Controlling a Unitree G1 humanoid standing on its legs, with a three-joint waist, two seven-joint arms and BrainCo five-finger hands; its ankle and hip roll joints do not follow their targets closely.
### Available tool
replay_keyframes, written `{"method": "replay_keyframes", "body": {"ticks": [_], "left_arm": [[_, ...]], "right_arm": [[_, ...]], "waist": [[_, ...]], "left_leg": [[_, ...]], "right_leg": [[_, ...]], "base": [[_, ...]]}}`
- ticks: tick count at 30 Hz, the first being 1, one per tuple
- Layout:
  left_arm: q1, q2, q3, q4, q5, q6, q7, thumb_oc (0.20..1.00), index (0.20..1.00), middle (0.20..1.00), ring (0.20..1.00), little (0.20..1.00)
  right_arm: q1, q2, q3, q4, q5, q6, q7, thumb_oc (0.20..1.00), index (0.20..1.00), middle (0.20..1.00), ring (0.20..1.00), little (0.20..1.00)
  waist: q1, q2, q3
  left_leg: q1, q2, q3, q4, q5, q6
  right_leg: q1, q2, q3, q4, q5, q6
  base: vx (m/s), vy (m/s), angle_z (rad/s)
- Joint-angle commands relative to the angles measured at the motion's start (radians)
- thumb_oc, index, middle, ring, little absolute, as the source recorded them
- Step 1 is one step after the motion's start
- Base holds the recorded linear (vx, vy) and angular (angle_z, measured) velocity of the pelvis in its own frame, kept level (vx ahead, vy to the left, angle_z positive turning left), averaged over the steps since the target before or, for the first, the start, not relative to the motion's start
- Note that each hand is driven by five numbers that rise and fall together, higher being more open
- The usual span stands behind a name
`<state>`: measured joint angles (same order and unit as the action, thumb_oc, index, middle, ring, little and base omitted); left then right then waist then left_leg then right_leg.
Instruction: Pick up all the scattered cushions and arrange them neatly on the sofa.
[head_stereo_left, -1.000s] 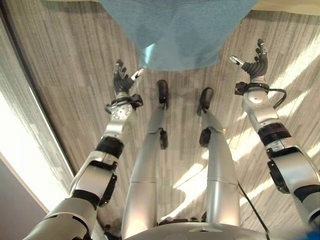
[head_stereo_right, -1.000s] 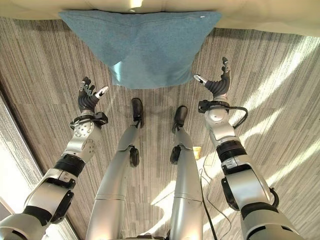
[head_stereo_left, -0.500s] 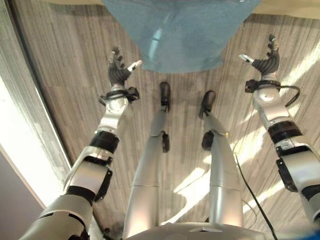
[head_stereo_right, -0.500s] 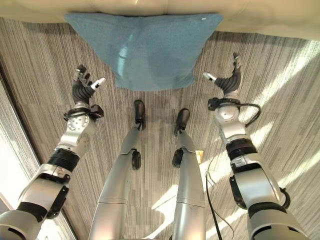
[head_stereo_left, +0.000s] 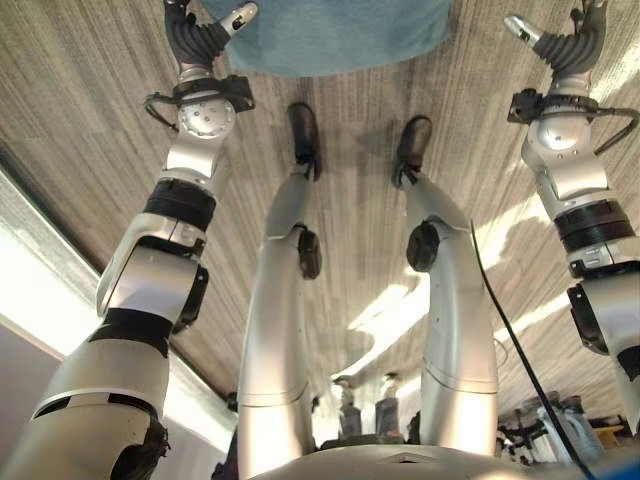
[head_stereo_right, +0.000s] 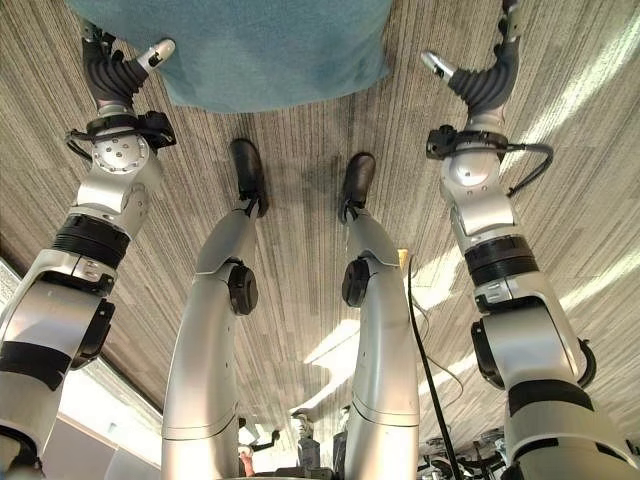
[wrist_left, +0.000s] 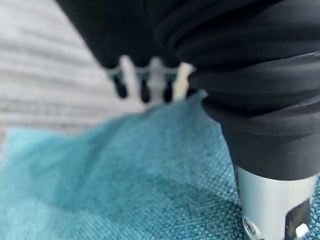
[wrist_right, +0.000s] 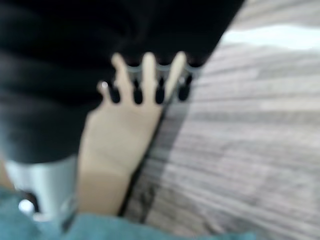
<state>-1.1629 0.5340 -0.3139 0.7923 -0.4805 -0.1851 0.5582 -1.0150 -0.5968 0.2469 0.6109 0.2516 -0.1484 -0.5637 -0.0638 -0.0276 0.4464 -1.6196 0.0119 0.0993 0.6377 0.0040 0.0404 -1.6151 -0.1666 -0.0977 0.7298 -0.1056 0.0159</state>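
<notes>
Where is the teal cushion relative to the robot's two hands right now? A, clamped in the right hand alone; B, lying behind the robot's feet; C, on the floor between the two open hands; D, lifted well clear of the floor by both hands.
C: the teal cushion lies on the striped floor ahead of the robot, with the left hand and the right hand open at either side of it.

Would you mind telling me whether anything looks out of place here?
Yes: a teal cushion lies on the grey striped floor rather than on a sofa. The left hand and right hand, both open, flank it.
</notes>
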Motion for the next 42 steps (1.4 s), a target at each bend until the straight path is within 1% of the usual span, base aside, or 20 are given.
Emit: {"method": "replay_keyframes", "body": {"ticks": [1, 4, 6, 8, 14, 16, 22, 24, 25, 26, 27, 28, 30, 31, 32, 33, 37, 39, 41, 42], "left_arm": [[0.105, -0.015, 0.047, -0.041, 0.039, -0.02, 0.07, 1.0, 1.0, 1.0, 1.0, 1.0], [0.126, -0.002, 0.069, -0.057, 0.05, -0.016, 0.077, 1.0, 1.0, 1.0, 1.0, 1.0], [0.11, 0.024, 0.044, -0.063, 0.092, 0.003, 0.049, 1.0, 1.0, 1.0, 1.0, 1.0], [0.089, 0.033, 0.024, -0.061, 0.088, 0.007, 0.033, 1.0, 1.0, 1.0, 1.0, 1.0], [0.038, 0.003, -0.017, -0.067, 0.063, 0.006, 0.019, 1.0, 1.0, 1.0, 1.0, 1.0], [0.009, -0.041, -0.048, -0.07, 0.027, -0.006, 0.012, 1.0, 1.0, 1.0, 1.0, 1.0], [-0.028, -0.08, -0.081, -0.076, -0.03, -0.026, -0.006, 1.0, 1.0, 1.0, 1.0, 1.0], [-0.04, -0.089, -0.089, -0.086, -0.054, -0.036, -0.007, 1.0, 1.0, 1.0, 1.0, 1.0], [-0.044, -0.096, -0.093, -0.092, -0.071, -0.041, -0.009, 1.0, 1.0, 1.0, 1.0, 1.0], [-0.052, -0.105, -0.099, -0.093, -0.096, -0.051, -0.012, 1.0, 1.0, 1.0, 1.0, 1.0], [-0.051, -0.104, -0.099, -0.093, -0.097, -0.052, -0.012, 1.0, 1.0, 1.0, 1.0, 1.0], [-0.063, -0.112, -0.105, -0.093, -0.119, -0.057, -0.014, 1.0, 1.0, 1.0, 1.0, 1.0], [-0.076, -0.116, -0.111, -0.099, -0.135, -0.065, -0.021, 1.0, 1.0, 1.0, 1.0, 1.0], [-0.079, -0.114, -0.114, -0.107, -0.147, -0.074, -0.03, 0.849, 0.849, 0.849, 0.849, 0.849], [-0.084, -0.111, -0.118, -0.128, -0.165, -0.083, -0.041, 0.325, 0.325, 0.325, 0.325, 0.325], [-0.085, -0.108, -0.119, -0.137, -0.176, -0.09, -0.053, 0.2, 0.2, 0.2, 0.2, 0.2], [-0.08, -0.089, -0.107, -0.19, -0.201, -0.115, -0.08, 0.2, 0.2, 0.2, 0.2, 0.2], [-0.072, -0.087, -0.103, -0.197, -0.199, -0.115, -0.081, 0.2, 0.2, 0.2, 0.2, 0.2], [-0.059, -0.084, -0.094, -0.216, -0.191, -0.117, -0.085, 0.2, 0.2, 0.2, 0.2, 0.2], [-0.035, -0.082, -0.079, -0.236, -0.187, -0.118, -0.091, 0.2, 0.2, 0.2, 0.2, 0.2]], "right_arm": [[0.025, -0.002, 0.009, -0.037, -0.005, -0.044, -0.034, 1.0, 1.0, 1.0, 1.0, 1.0], [0.034, -0.005, -0.006, -0.041, -0.013, -0.041, -0.022, 1.0, 1.0, 1.0, 1.0, 1.0], [0.026, -0.008, -0.006, -0.029, -0.001, -0.044, -0.002, 1.0, 1.0, 1.0, 1.0, 1.0], [0.018, -0.007, 0.003, -0.017, 0.014, -0.042, 0.014, 1.0, 1.0, 1.0, 1.0, 1.0], [-0.068, 0.005, 0.077, 0.019, 0.023, -0.023, 0.033, 1.0, 1.0, 1.0, 1.0, 1.0], [-0.134, 0.033, 0.127, 0.051, 0.026, -0.011, 0.029, 1.0, 1.0, 1.0, 1.0, 1.0], [-0.248, 0.078, 0.212, 0.081, 0.043, -0.003, 0.03, 1.0, 1.0, 1.0, 1.0, 1.0], [-0.296, 0.114, 0.248, 0.09, 0.055, 0.001, 0.031, 1.0, 1.0, 1.0, 1.0, 1.0], [-0.32, 0.149, 0.274, 0.092, 0.068, 0.001, 0.039, 1.0, 1.0, 1.0, 1.0, 1.0], [-0.343, 0.21, 0.309, 0.1, 0.1, -0.005, 0.053, 1.0, 1.0, 1.0, 1.0, 1.0], [-0.344, 0.211, 0.309, 0.101, 0.101, -0.005, 0.053, 1.0, 1.0, 1.0, 1.0, 1.0], [-0.359, 0.266, 0.331, 0.102, 0.132, -0.016, 0.058, 1.0, 1.0, 1.0, 1.0, 1.0], [-0.37, 0.306, 0.355, 0.098, 0.145, -0.021, 0.072, 1.0, 1.0, 1.0, 1.0, 1.0], [-0.369, 0.325, 0.371, 0.088, 0.152, -0.024, 0.081, 0.89, 0.89, 0.89, 0.89, 0.89], [-0.374, 0.344, 0.382, 0.073, 0.167, -0.033, 0.094, 0.363, 0.363, 0.363, 0.363, 0.363], [-0.369, 0.354, 0.383, 0.065, 0.176, -0.042, 0.101, 0.2, 0.2, 0.2, 0.2, 0.2], [-0.343, 0.322, 0.355, -0.005, 0.193, -0.082, 0.121, 0.2, 0.2, 0.2, 0.2, 0.2], [-0.333, 0.314, 0.345, -0.015, 0.192, -0.087, 0.121, 0.2, 0.2, 0.2, 0.2, 0.2], [-0.313, 0.293, 0.318, -0.037, 0.193, -0.098, 0.119, 0.2, 0.2, 0.2, 0.2, 0.2], [-0.29, 0.266, 0.294, -0.067, 0.18, -0.1, 0.119, 0.2, 0.2, 0.2, 0.2, 0.2]], "waist": [[0.011, 0.011, -0.073], [0.017, 0.018, -0.077], [0.017, 0.03, -0.086], [0.018, 0.036, -0.095], [0.025, 0.038, -0.102], [0.031, 0.037, -0.11], [0.045, 0.04, -0.114], [0.053, 0.045, -0.11], [0.06, 0.046, -0.109], [0.068, 0.048, -0.108], [0.068, 0.048, -0.109], [0.073, 0.051, -0.11], [0.076, 0.055, -0.11], [0.078, 0.056, -0.111], [0.079, 0.057, -0.116], [0.078, 0.057, -0.12], [0.071, 0.051, -0.16], [0.07, 0.05, -0.168], [0.065, 0.048, -0.186], [0.06, 0.044, -0.208]], "left_leg": [[0.098, -0.009, -0.087, -0.009, -0.1, -0.019], [0.094, -0.011, -0.086, 0.016, -0.11, -0.014], [0.096, -0.011, -0.078, 0.018, -0.115, -0.01], [0.099, -0.015, -0.072, 0.028, -0.115, -0.008], [0.097, -0.02, -0.073, 0.021, -0.109, -0.006], [0.092, -0.02, -0.081, 0.028, -0.103, -0.009], [0.085, -0.017, -0.087, 0.023, -0.097, -0.015], [0.082, -0.014, -0.089, 0.026, -0.093, -0.019], [0.08, -0.015, -0.09, 0.027, -0.091, -0.02], [0.077, -0.015, -0.092, 0.031, -0.089, -0.021], [0.077, -0.015, -0.092, 0.031, -0.089, -0.021], [0.076, -0.014, -0.093, 0.031, -0.087, -0.023], [0.076, -0.013, -0.094, 0.028, -0.084, -0.024], [0.077, -0.012, -0.094, 0.022, -0.081, -0.025], [0.076, -0.011, -0.092, 0.017, -0.08, -0.025], [0.076, -0.01, -0.092, 0.011, -0.076, -0.027], [0.078, -0.012, -0.092, -0.018, -0.069, -0.03], [0.081, -0.012, -0.09, -0.028, -0.069, -0.03], [0.086, -0.013, -0.084, -0.044, -0.065, -0.033], [0.097, -0.016, -0.081, -0.076, -0.063, -0.035]], "right_leg": [[0.045, 0.016, 0.026, -0.037, 0.012, 0.114], [0.045, 0.02, 0.028, -0.033, 0.014, 0.113], [0.045, 0.016, 0.04, -0.043, 0.018, 0.118], [0.045, 0.017, 0.051, -0.035, 0.015, 0.114], [0.045, 0.017, 0.058, -0.042, 0.025, 0.116], [0.045, 0.018, 0.057, -0.039, 0.027, 0.114], [0.045, 0.016, 0.052, -0.043, 0.028, 0.113], [0.045, 0.013, 0.049, -0.038, 0.027, 0.113], [0.045, 0.015, 0.047, -0.036, 0.026, 0.113], [0.045, 0.014, 0.046, -0.035, 0.029, 0.112], [0.045, 0.014, 0.046, -0.035, 0.029, 0.112], [0.045, 0.015, 0.046, -0.035, 0.029, 0.111], [0.045, 0.014, 0.045, -0.034, 0.029, 0.111], [0.045, 0.013, 0.044, -0.036, 0.03, 0.111], [0.045, 0.013, 0.045, -0.041, 0.031, 0.111], [0.045, 0.014, 0.045, -0.045, 0.032, 0.111], [0.045, 0.02, 0.044, -0.055, 0.031, 0.113], [0.045, 0.021, 0.045, -0.06, 0.031, 0.112], [0.045, 0.026, 0.048, -0.07, 0.03, 0.111], [0.045, 0.029, 0.053, -0.081, 0.031, 0.112]], "base": [[-0.01, 0.063, -0.11], [-0.01, 0.083, -0.06], [-0.01, 0.112, -0.04], [-0.02, 0.079, -0.03], [0.0, 0.026, -0.03], [0.0, 0.0, 0.0], [0.0, 0.0, 0.0], [0.01, -0.021, 0.0], [0.02, -0.057, 0.01], [0.01, -0.04, 0.0], [0.0, 0.0, 0.0], [0.0, 0.0, 0.0], [0.0, 0.0, 0.0], [0.0, 0.0, 0.0], [0.0, 0.0, 0.0], [0.0, 0.0, 0.0], [0.01, -0.012, 0.05], [0.0, -0.007, 0.03], [0.0, -0.027, 0.02], [0.0, -0.068, 0.03]]}}
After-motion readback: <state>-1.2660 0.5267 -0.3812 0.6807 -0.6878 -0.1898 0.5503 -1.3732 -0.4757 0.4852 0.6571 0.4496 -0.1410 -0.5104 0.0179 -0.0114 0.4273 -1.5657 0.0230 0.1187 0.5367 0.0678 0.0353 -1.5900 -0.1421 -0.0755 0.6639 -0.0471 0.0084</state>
